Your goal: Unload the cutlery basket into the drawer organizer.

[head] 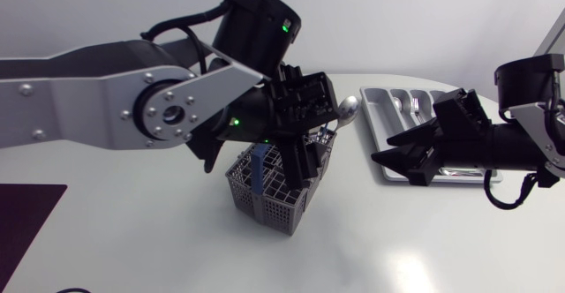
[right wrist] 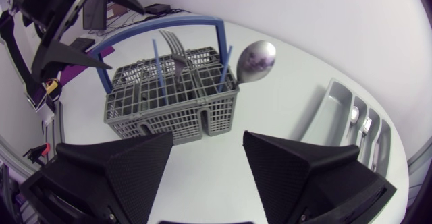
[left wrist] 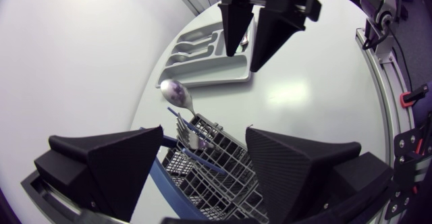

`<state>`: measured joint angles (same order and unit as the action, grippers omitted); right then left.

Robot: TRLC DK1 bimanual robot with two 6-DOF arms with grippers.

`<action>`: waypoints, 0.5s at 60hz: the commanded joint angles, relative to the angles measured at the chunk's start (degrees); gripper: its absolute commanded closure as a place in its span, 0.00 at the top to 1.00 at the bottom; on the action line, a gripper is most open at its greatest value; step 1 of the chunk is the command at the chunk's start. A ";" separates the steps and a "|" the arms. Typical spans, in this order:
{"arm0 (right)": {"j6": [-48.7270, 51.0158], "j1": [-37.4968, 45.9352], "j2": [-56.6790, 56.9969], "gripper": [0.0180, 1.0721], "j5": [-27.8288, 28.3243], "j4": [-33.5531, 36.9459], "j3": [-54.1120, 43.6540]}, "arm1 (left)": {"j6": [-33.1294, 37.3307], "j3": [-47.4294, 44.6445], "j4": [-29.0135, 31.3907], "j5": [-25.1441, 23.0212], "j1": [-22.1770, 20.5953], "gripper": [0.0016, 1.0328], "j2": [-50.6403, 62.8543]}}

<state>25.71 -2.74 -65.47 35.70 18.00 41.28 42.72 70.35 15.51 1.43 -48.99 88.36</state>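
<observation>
The left hand [left wrist: 206, 143] hangs open just above the cutlery basket [head: 265, 200], in one corner of which a light, stiff, probably slippery steel spoon [left wrist: 177, 94] stands bowl-up, best pinched at its neck above the rim.

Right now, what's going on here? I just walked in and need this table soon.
The left hand hangs open over the cutlery basket, which holds a spoon, a fork and thin blue sticks. The right hand, open and empty, is by the drawer organizer, where a few pieces already lie. Nothing is gripped.
</observation>
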 commanded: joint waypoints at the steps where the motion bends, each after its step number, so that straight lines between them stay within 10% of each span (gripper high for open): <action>1: -0.23 -2.71 0.52 0.72 -0.81 -0.42 -1.73 | 1.84 3.13 -0.92 0.24 1.00 0.90 2.87; 30: -1.90 -8.07 -0.62 0.72 -3.01 -4.11 -3.04 | 4.04 9.19 -1.62 0.33 3.73 0.62 10.96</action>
<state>25.04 -10.13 -65.25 33.10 14.74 39.99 45.12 77.12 14.26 1.63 -45.47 97.67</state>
